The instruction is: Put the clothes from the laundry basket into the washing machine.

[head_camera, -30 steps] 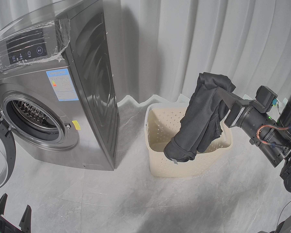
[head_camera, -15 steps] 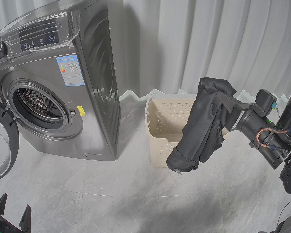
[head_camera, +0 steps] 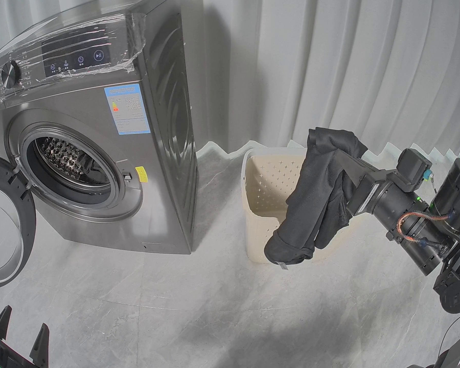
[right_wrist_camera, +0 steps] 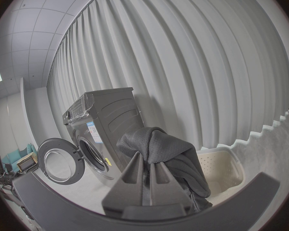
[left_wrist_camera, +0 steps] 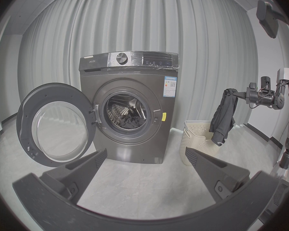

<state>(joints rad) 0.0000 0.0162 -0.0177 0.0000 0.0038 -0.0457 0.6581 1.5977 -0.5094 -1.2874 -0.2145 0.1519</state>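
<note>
1. The right gripper [head_camera: 342, 157] comes in from 4 o'clock in the head view. Its jaws are closed narrowly on the top of a dark grey garment [head_camera: 312, 200].
2. The garment hangs in long folds from the jaws, bunched over the fingertips. Its lower end dangles in front of the cream laundry basket [head_camera: 263, 200]. I cannot tell whether the cloth touches the basket.
3. The perforated basket stands upright on the grey tiled floor [head_camera: 189, 302], at 3 o'clock from the washing machine [head_camera: 158, 144] and near it, with a gap of floor between them.
4. The silver front-loading machine sits toward 10 o'clock in the head view. Clear plastic film [head_camera: 87, 52] is wrapped over its control panel.
5. The machine's round door [head_camera: 29, 221] is swung wide open, out at 9 o'clock from the drum [head_camera: 71, 159].
6. In the left wrist view, some dark clothing [left_wrist_camera: 131, 122] lies at the bottom of the drum.
7. The left gripper [head_camera: 24, 322] is low at 7 o'clock in the head view, well apart from the machine and the basket. Its jaws are spread wide and hold nothing.
8. A pleated white curtain [head_camera: 317, 52] hangs behind the machine and the basket, from 12 to 3 o'clock.
</note>
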